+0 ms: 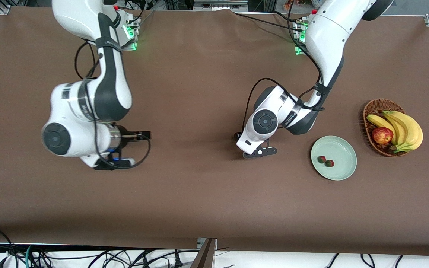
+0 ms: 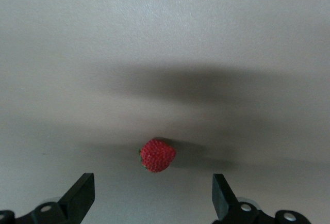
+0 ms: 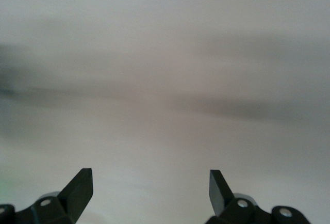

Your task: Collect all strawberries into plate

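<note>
Strawberries number three in all: two (image 1: pixel 326 161) lie side by side in the plate (image 1: pixel 339 149), near the part of its rim toward the right arm's end, and a third strawberry (image 2: pixel 157 155) shows only in the left wrist view, lying on the brown table cloth (image 1: pixel 199 74) between the spread fingers. The plate is pale mint green and sits on the cloth toward the left arm's end of the table, just beside a wicker basket (image 1: pixel 374 108) that holds bananas (image 1: pixel 404 128) and a red apple (image 1: pixel 382 135). The left gripper (image 2: pixel 153 195) hangs low over the cloth near the middle of the table, beside the plate, jaws wide apart and holding nothing; in the front view the arm's wrist hides the berry beneath it, so its exact spot on the cloth is hard to fix, though it seems to lie right under the gripper. The right gripper (image 3: pixel 150 192) is also open and empty, over bare cloth toward the right arm's end, well apart from the plate.
</note>
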Action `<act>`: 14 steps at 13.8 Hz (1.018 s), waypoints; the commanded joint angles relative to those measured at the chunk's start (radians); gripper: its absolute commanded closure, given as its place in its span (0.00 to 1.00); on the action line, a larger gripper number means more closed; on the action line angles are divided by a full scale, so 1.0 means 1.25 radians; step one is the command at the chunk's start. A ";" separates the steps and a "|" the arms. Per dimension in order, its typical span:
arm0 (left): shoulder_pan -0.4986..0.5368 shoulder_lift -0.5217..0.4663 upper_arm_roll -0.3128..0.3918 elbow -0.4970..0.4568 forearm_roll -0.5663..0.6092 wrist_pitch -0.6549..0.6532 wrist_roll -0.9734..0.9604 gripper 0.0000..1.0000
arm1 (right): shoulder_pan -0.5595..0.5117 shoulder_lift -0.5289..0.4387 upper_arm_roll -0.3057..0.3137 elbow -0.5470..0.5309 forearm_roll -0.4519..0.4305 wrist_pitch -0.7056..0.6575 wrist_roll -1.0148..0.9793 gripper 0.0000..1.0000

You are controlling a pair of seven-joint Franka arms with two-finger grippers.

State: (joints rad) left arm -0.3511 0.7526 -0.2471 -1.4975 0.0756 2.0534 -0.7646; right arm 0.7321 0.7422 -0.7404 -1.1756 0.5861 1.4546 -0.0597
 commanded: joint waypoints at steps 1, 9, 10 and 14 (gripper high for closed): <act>-0.007 0.014 0.010 -0.003 0.013 0.019 -0.010 0.00 | -0.066 -0.085 0.061 -0.023 -0.119 -0.032 -0.050 0.00; -0.010 0.036 0.011 -0.012 0.014 0.055 -0.009 0.03 | -0.448 -0.369 0.532 -0.194 -0.455 -0.021 -0.038 0.00; -0.010 0.036 0.011 -0.012 0.014 0.055 -0.009 0.15 | -0.466 -0.400 0.546 -0.204 -0.455 -0.030 -0.037 0.00; -0.010 0.045 0.012 -0.013 0.016 0.056 -0.008 0.35 | -0.524 -0.500 0.566 -0.218 -0.463 -0.086 -0.032 0.00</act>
State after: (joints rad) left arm -0.3535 0.8086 -0.2421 -1.5015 0.0768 2.1097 -0.7646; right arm 0.1213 0.2135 -0.0715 -1.3926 0.0286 1.3587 -0.1098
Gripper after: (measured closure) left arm 0.330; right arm 0.000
